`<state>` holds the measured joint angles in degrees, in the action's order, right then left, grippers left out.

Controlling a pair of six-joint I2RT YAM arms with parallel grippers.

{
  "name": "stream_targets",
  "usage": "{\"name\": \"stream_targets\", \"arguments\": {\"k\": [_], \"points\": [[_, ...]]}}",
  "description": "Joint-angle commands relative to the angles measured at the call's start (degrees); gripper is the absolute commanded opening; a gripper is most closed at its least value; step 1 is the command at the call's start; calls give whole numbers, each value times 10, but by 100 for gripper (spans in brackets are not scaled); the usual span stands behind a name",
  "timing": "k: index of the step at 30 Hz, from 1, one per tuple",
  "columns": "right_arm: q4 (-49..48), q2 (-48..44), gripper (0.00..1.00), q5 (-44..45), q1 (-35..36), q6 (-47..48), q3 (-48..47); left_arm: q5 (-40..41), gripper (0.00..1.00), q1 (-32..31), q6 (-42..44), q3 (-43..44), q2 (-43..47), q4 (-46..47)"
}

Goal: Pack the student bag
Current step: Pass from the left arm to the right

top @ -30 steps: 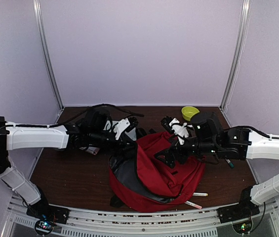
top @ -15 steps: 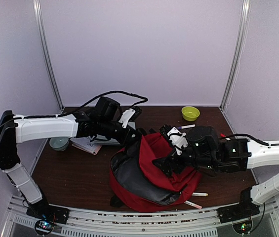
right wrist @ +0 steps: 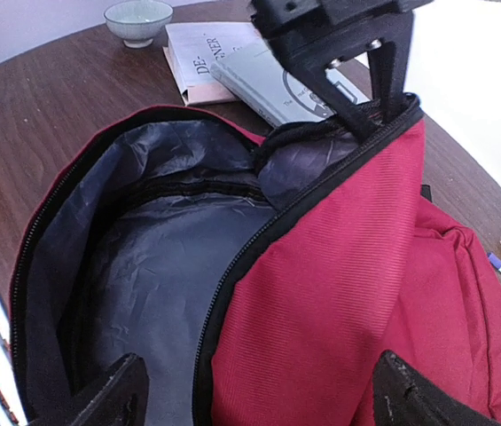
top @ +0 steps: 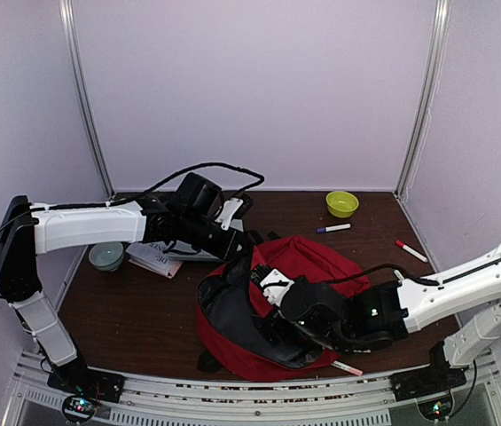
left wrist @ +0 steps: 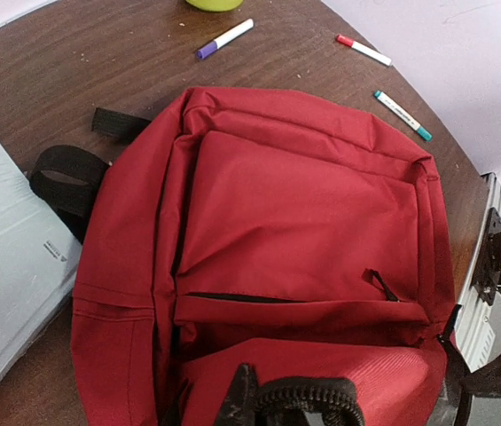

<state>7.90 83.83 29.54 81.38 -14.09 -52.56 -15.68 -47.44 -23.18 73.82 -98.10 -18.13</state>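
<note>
The red student bag (top: 321,266) lies in the middle of the table with its main compartment unzipped and the dark grey lining (right wrist: 161,257) exposed. My left gripper (top: 237,248) is shut on the black zipper edge of the flap (left wrist: 308,398) and holds it raised; the right wrist view shows it pinching that edge (right wrist: 381,106). My right gripper (right wrist: 259,399) is open at the bag's near side (top: 272,330). One of its fingers (right wrist: 108,395) is over the lining and the other over the red flap, with the zipper edge between them.
A grey book (left wrist: 2,284) and paper booklets (top: 166,257) lie left of the bag beside a pale bowl (top: 106,256). At the back are a yellow-green bowl (top: 341,203) and a purple marker (top: 333,228). A red marker (top: 411,251) lies right and another marker (top: 348,366) by the front edge.
My right arm has swung from the bag's right side down to its near side, its jaws narrowing slightly. The left gripper kept its hold, and the opening now gapes wider.
</note>
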Motion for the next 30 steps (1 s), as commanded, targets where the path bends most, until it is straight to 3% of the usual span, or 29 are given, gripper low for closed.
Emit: {"name": "stream_targets", "arguments": {"k": [1,11,19,24,30], "points": [[-12,52,87,70,22,26,-34,4,0,4,-10,7,5,5],[27,156,77,191,49,44,-90,6,0,4,-9,3,8,-2],[92,214,62,285,49,15,-135,6,0,4,-8,-1,12,-2],[124,210,37,317,49,-10,-142,9,0,4,-9,-7,16,-2],[111,150,15,273,49,-4,-120,21,0,4,-9,-11,22,-9]]}}
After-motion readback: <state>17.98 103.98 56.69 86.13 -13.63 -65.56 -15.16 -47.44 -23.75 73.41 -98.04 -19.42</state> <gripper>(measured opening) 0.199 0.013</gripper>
